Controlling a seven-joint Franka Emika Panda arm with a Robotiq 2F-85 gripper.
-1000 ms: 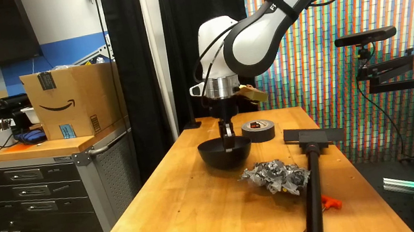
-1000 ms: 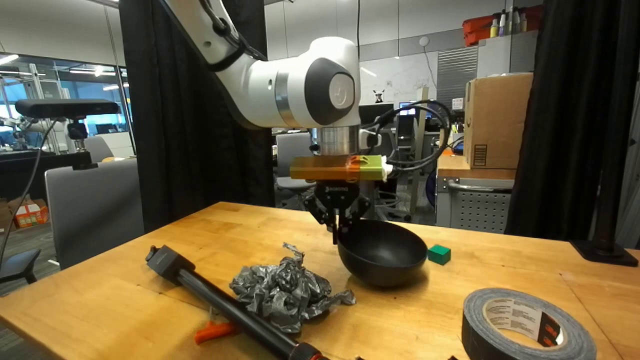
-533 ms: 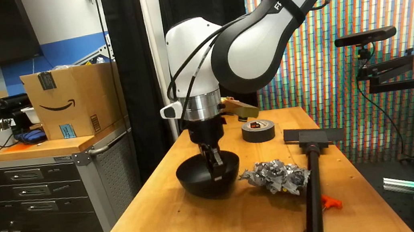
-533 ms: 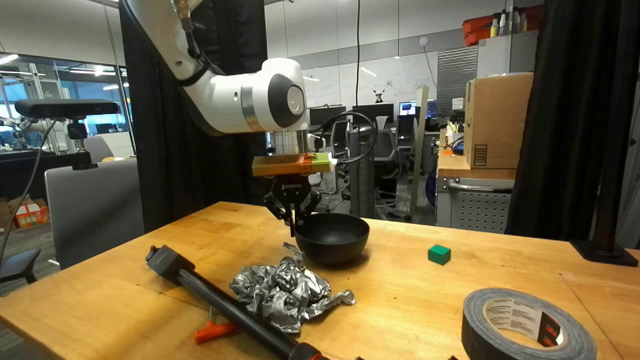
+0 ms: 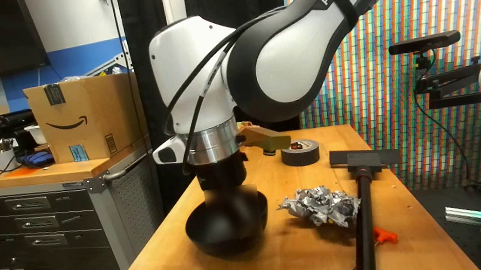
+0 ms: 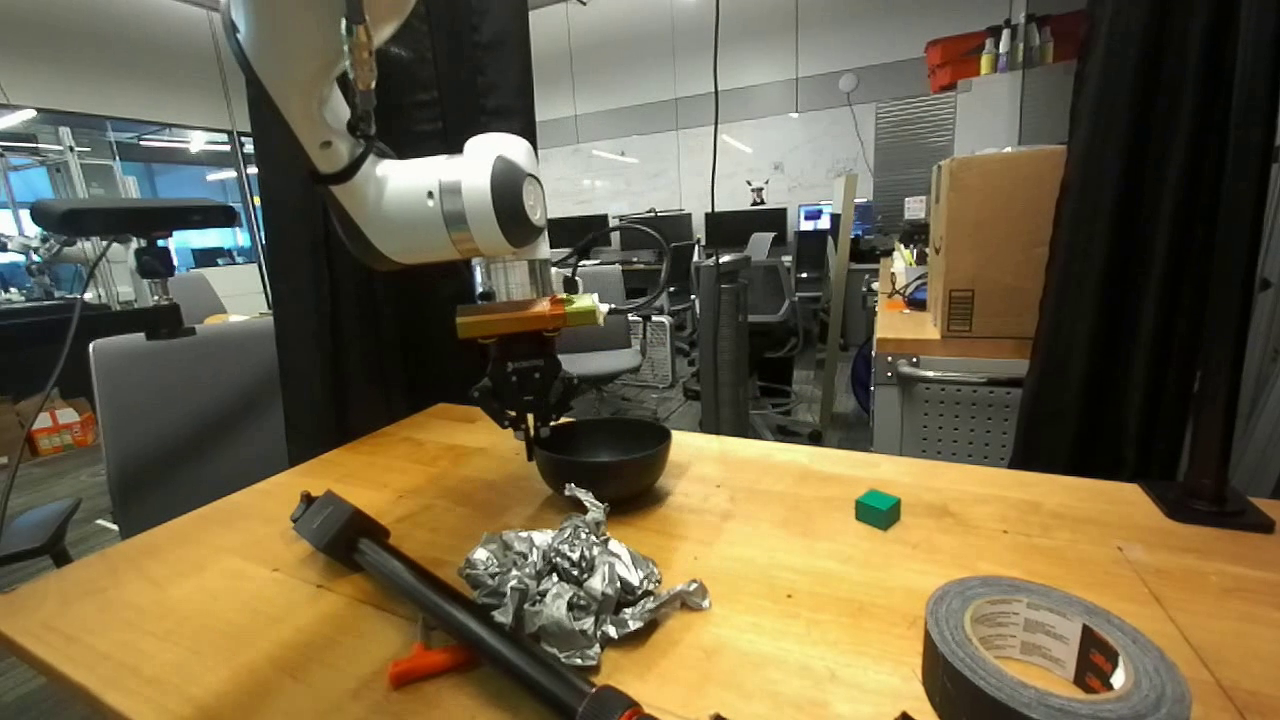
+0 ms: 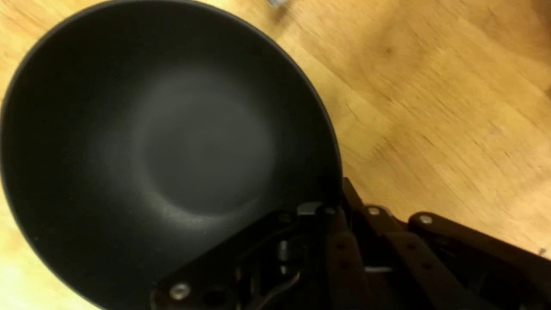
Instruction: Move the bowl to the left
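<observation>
The black bowl point(image 6: 610, 465) stands roughly level at the far side of the table point(image 6: 780, 570) in an exterior view. It also shows in an exterior view point(image 5: 200, 235), near the table's left edge there. My gripper point(image 6: 534, 446) is shut on the bowl's rim, one finger inside and one outside. In the wrist view the bowl point(image 7: 202, 142) fills the left half, and the gripper point(image 7: 341, 196) pinches its rim at lower right. The gripper's fingers are blurred in an exterior view. I cannot tell whether the bowl's base touches the table.
Crumpled silvery foil point(image 6: 570, 590) lies close to the bowl. A black pole point(image 6: 455, 610) and an orange-handled tool point(image 6: 430, 665) lie beside the foil. A tape roll point(image 6: 948, 640) and a green block point(image 6: 878, 510) are on the table. The table's edge is near the bowl.
My gripper has carried the bowl away from the green block, leftward in both exterior views. The bowl was tilted earlier and is more level now. The grip stays shut.
</observation>
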